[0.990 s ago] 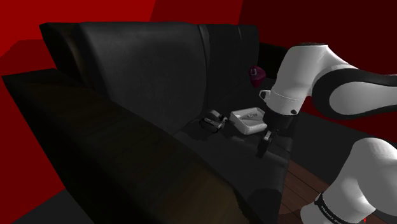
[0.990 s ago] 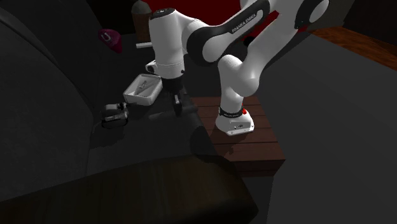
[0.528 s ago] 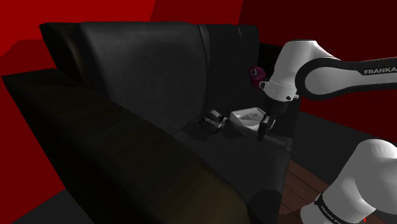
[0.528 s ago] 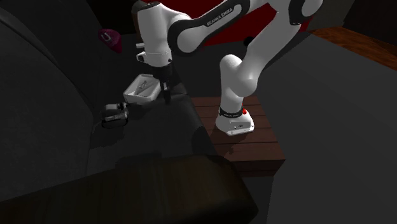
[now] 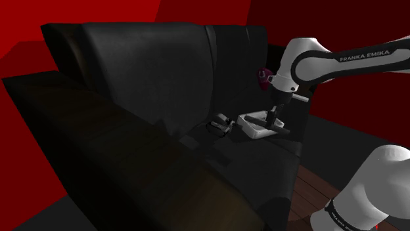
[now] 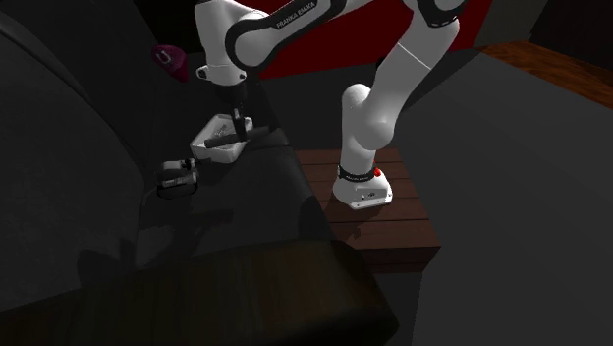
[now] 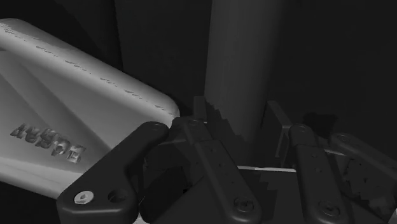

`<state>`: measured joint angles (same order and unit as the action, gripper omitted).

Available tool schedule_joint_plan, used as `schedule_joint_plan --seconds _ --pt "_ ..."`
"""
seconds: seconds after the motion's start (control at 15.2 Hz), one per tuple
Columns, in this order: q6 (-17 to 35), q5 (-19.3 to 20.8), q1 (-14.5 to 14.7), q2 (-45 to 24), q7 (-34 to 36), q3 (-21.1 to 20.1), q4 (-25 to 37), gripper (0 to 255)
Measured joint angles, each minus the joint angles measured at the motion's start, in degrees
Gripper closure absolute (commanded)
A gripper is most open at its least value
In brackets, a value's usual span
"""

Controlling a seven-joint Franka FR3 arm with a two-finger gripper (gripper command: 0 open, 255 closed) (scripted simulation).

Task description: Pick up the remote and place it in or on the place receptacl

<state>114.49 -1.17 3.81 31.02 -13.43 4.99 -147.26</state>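
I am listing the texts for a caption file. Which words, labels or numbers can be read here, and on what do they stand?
"FRANKA EMIKA": on the arm.
Raised letters on the white tray: they cannot be read with certainty.
Print on the base ring: too small to read.

We view sofa (image 5: 151,65) lengthwise from beside stand (image 5: 314,195); second exterior looks nearly same way, higher; wrist camera sits close over tray (image 7: 57,108); exteriors share tray.
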Motion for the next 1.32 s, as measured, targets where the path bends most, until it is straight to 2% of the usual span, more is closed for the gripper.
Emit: schedule_joint_plan --seconds 0.46,0.79,1.32 --pt "1.54 2.13 -3.13 -10.46 -8.95 6.86 8.62 255" --pt "1.84 1.49 -4.60 -19.07 -15.29 11.04 16.65 255" --pt "8.06 0.47 -4.77 -23.06 -17.17 11.95 14.22 255"
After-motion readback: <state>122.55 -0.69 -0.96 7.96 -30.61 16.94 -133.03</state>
